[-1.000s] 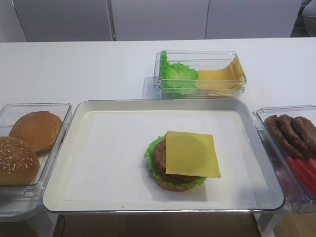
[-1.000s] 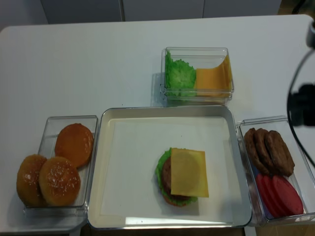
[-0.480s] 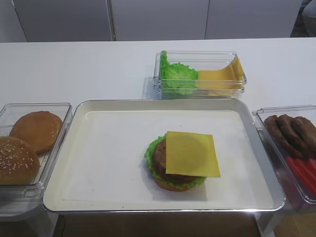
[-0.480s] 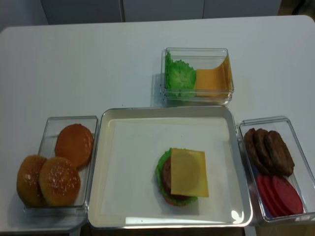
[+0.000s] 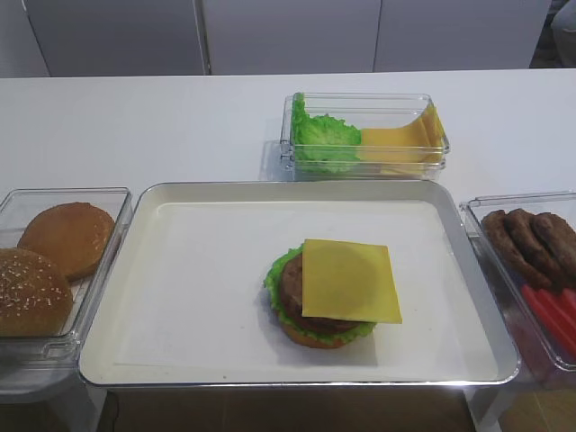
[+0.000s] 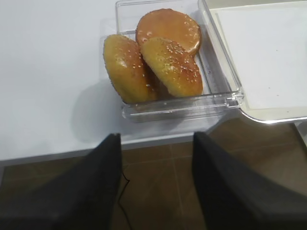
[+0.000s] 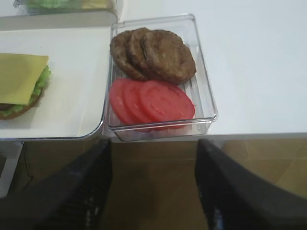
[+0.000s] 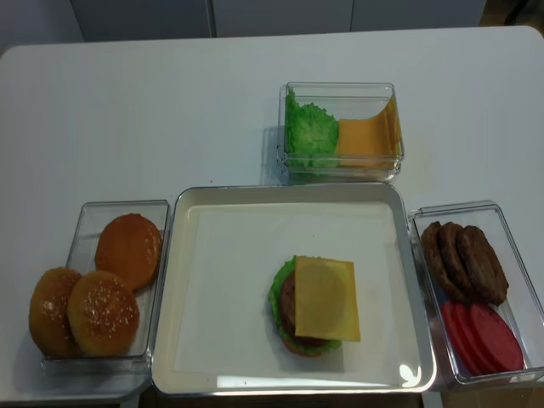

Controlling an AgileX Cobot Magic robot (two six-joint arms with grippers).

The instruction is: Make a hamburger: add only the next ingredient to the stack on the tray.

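A square yellow cheese slice [image 5: 349, 281] [image 8: 325, 297] lies flat on top of the stack [image 5: 281, 297], covering most of the brown patty, with green lettuce and the tan bun base showing at its left and front. The stack sits in the front middle of the silver tray [image 5: 207, 270] [image 8: 229, 255]. My right gripper [image 7: 153, 143] is open and empty, hanging off the table's front edge below the box of patties and tomato. The cheese [image 7: 21, 72] shows at the left of that view. My left gripper [image 6: 157, 136] is open and empty, off the front edge below the bun box. Neither gripper shows in the high views.
A clear box [image 5: 364, 135] behind the tray holds lettuce and more cheese slices. To the left is a box of buns [image 6: 158, 57] [image 5: 54, 261]. To the right, a box [image 7: 153, 72] holds brown patties and red tomato slices [image 7: 153, 100].
The dark right arm that showed at the right edge of the realsense view a second ago has gone out of that view. The cheese and stack have not moved.
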